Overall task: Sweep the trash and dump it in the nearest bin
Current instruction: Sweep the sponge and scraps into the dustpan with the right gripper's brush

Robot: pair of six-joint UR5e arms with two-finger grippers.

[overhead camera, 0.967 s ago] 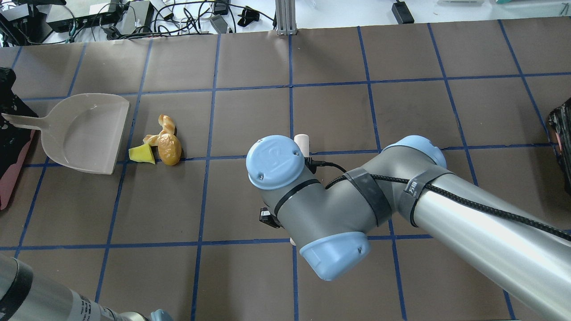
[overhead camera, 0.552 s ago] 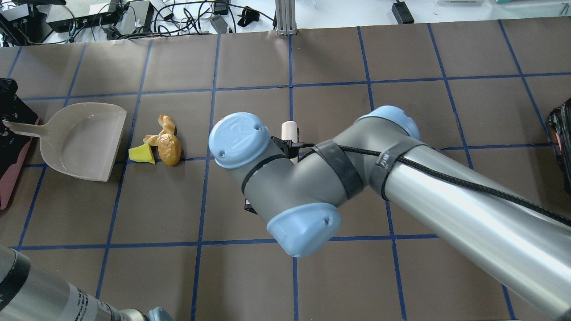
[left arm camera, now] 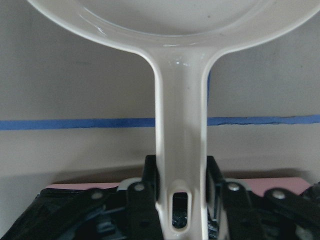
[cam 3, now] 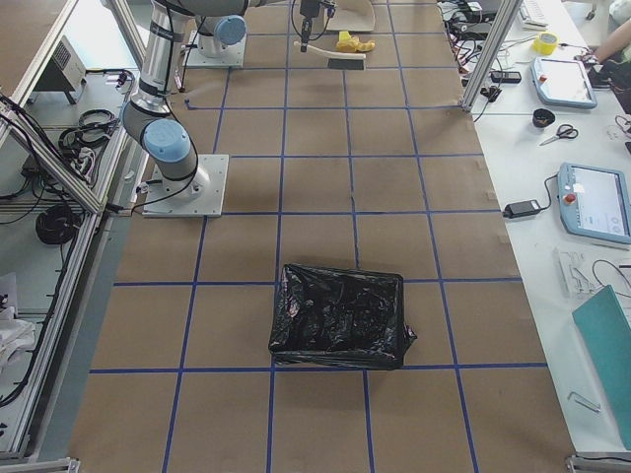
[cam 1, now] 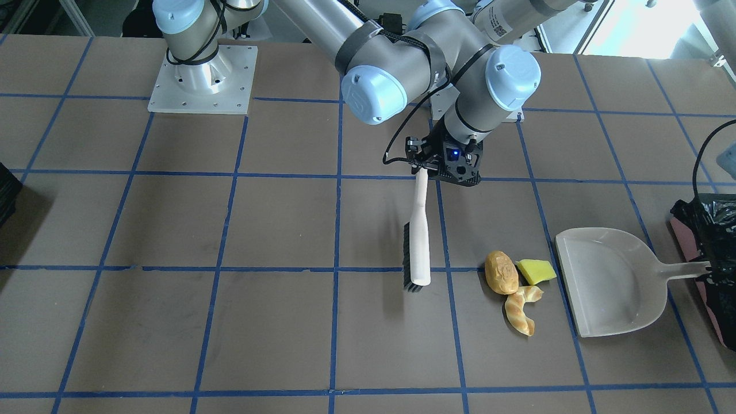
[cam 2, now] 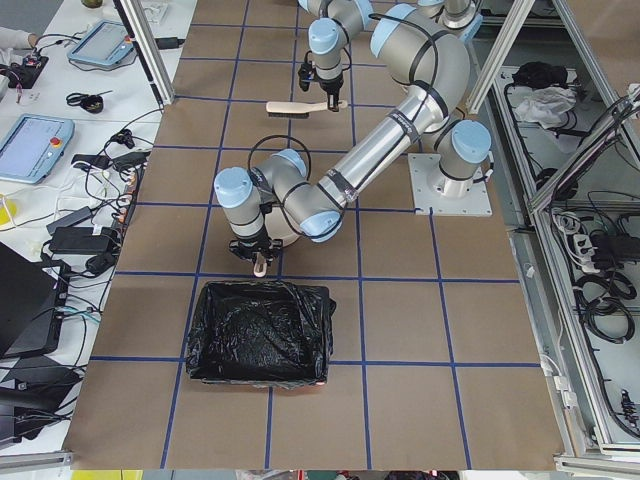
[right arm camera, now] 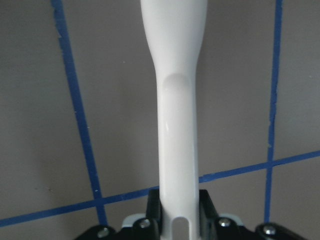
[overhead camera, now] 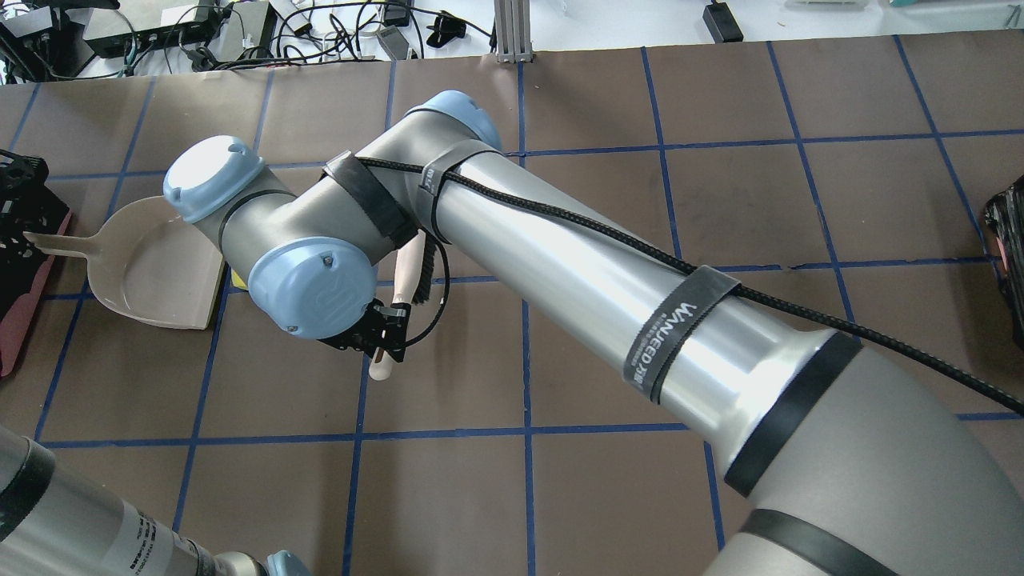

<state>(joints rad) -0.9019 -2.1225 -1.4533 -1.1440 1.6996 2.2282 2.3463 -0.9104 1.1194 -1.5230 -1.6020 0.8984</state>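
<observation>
The brown bread roll (cam 1: pixel 501 272), yellow wedge (cam 1: pixel 536 271) and twisted croissant (cam 1: pixel 520 310) lie together on the table, just off the open edge of the white dustpan (cam 1: pixel 609 282). My right gripper (cam 1: pixel 426 169) is shut on the handle of the white brush (cam 1: pixel 421 230). The brush is held well above the table, with its dark bristles about one grid square from the trash. My left gripper (left arm camera: pixel 180 197) is shut on the dustpan's handle (left arm camera: pixel 180 125) over the rim of the pink-sided bin (cam 1: pixel 685 230), which is lined with a black bag. In the overhead view my right arm hides the trash.
A second container lined with a black bag (cam 3: pixel 340 315) stands far off at the table's other end and shows at the overhead view's right edge (overhead camera: pixel 1010 264). Cables and boxes (overhead camera: pixel 200 32) lie beyond the far table edge. The right arm's base plate (cam 1: pixel 201 80) is bolted to the table.
My right arm has swung left across the table with the brush, and now sits beside the trash. The dustpan has shifted slightly toward the robot, still held by my left gripper.
</observation>
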